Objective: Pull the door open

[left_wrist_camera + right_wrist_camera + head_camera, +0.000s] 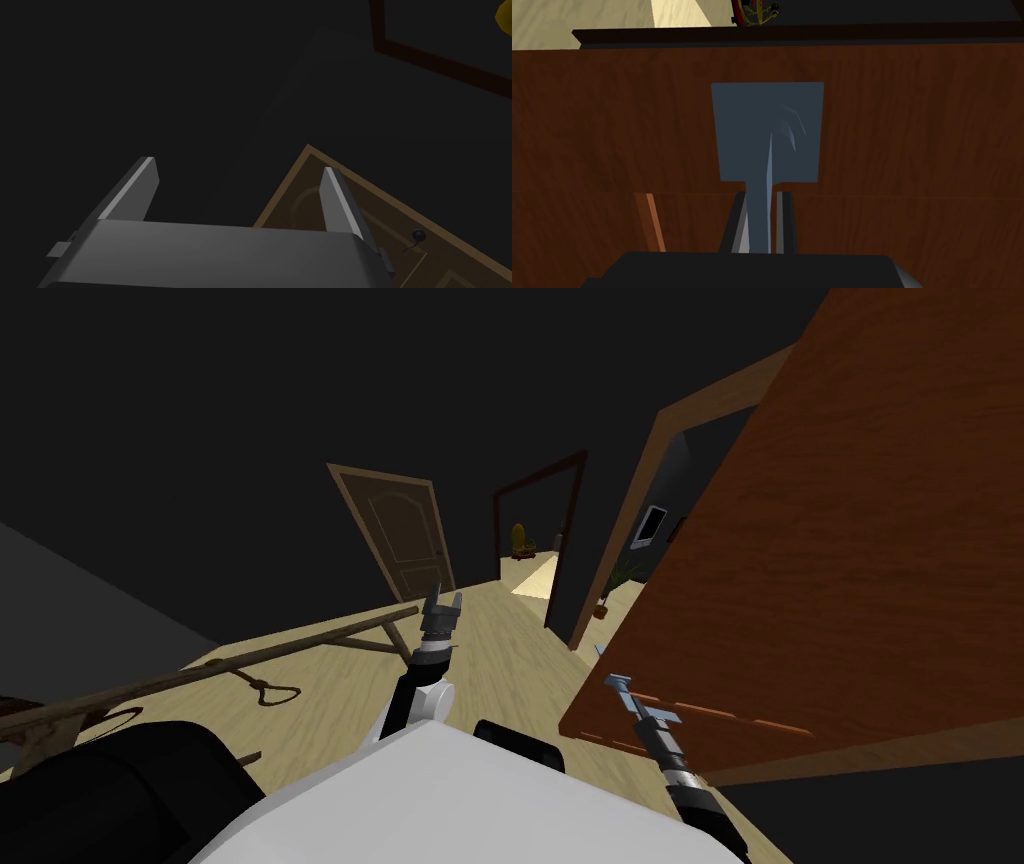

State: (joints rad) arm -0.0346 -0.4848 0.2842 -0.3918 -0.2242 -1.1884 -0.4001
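Closest to the lens: dark body of the right gripper (760, 200), both blades around the blue-grey lever (759, 165), a gap between it and the right one. Just past the fingertips, a square blue-grey plate (737, 130), flat on the red-brown wooden door (612, 125). Lower end of the lever hidden behind the gripper's body.

From the head: same door (860, 538) looming on the right, swung well clear of its light brown frame (650, 478), upper and right parts cut off by the picture's edge. Right gripper (632, 700) at the door's near lower corner, on the lever (617, 681). Exact contact hard to make out from up here.

Left gripper (441, 610) raised ahead of the chest over the pale wood floor (480, 638), well apart from the door, gripping nothing. Seen from its wrist, left gripper (239, 165) spread wide, blades apart.

Farther off, a closed brown door (405, 538) and a dark-framed doorway (540, 518). By the frame's foot, a small potted plant (605, 593). On the left, wooden poles and a rope loop (270, 688), too dim to name for certain.
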